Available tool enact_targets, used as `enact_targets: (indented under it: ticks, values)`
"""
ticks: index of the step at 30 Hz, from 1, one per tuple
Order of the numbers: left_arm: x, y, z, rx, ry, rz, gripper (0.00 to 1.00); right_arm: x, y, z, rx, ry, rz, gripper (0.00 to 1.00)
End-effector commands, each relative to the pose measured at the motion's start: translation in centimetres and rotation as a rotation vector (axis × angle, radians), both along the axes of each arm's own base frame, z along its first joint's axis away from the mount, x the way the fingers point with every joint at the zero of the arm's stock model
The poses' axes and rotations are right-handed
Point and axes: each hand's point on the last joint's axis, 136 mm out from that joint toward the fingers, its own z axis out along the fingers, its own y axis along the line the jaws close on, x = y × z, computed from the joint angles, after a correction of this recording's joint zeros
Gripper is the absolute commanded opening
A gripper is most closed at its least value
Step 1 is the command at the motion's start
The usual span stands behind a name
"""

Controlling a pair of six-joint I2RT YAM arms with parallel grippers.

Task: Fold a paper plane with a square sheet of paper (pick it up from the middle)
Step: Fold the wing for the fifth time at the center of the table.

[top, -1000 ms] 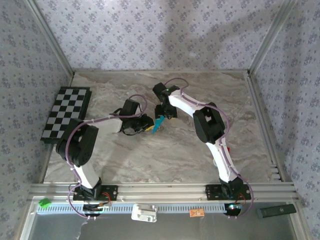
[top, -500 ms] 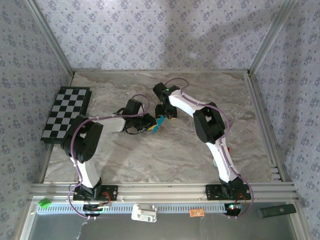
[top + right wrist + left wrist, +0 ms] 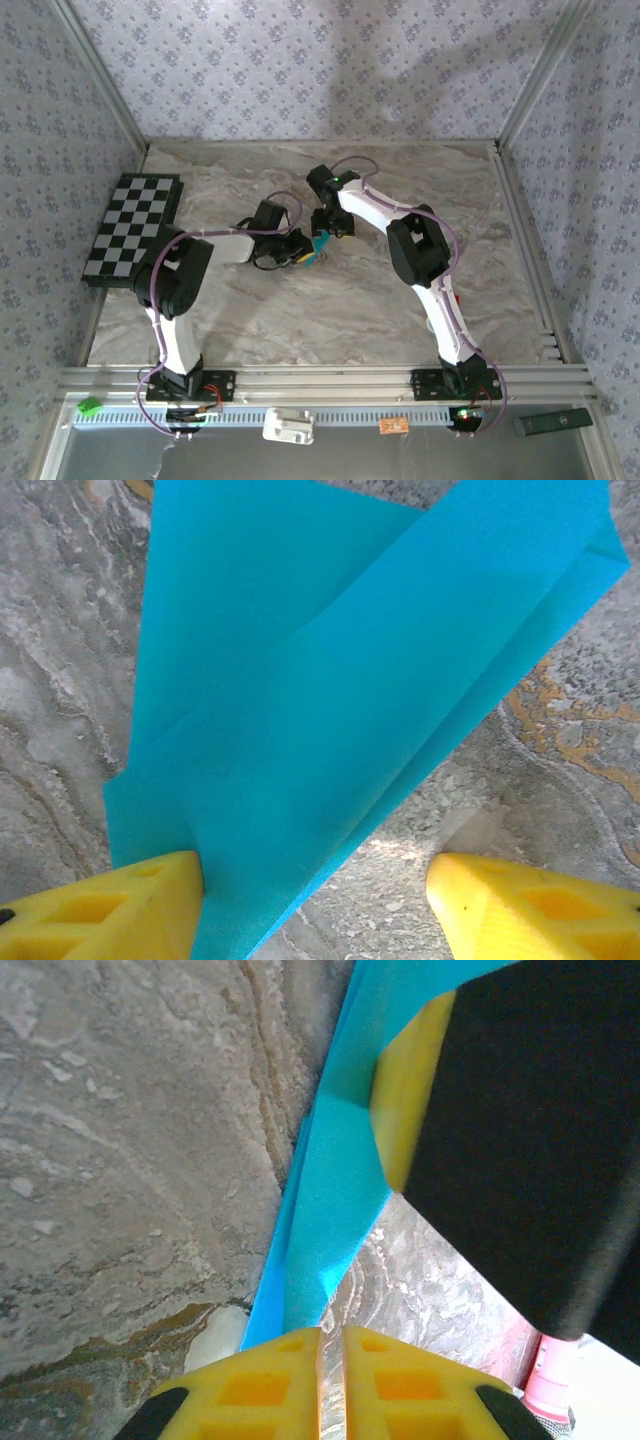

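Left arm in on the creased teal paper [image 3: 300, 680], mid-table.
Since a second ago the left gripper [image 3: 330, 1340] has come down beside the right gripper [image 3: 315, 885]; its yellow pads are now pressed together, pinching the paper's lower edge. The right fingers stand spread, one pad against the sheet. From above, both wrists hide most of the paper. Checkered board [image 3: 133, 228] lies well left; a pink stick [image 3: 552, 1385] lies by the right arm.
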Motion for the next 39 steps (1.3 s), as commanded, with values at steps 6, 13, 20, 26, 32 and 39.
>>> enact_targets:
  ticks: [6,13,20,26,32,39]
  values:
    - [0.4,-0.6,0.3,0.009,-0.013,-0.021,0.11,-3.8,-5.1,-6.4,-0.182,0.214,-0.056,0.65]
    - [0.5,-0.3,-0.4,0.034,-0.002,-0.013,0.09,-3.9,-5.1,-6.4,-0.185,0.216,-0.054,0.65]
    - [0.6,-0.1,-0.9,0.053,0.008,-0.014,0.07,-3.9,-5.2,-6.4,-0.186,0.216,-0.053,0.64]
    - [0.6,0.4,-1.3,0.079,0.009,-0.003,0.06,-4.0,-5.3,-6.5,-0.193,0.218,-0.054,0.63]
    - [0.6,0.5,-1.7,0.086,0.018,-0.001,0.06,-3.9,-5.4,-6.5,-0.197,0.217,-0.054,0.61]
    - [0.7,0.7,-1.7,0.092,0.020,0.005,0.06,-3.9,-5.3,-6.4,-0.197,0.214,-0.052,0.59]
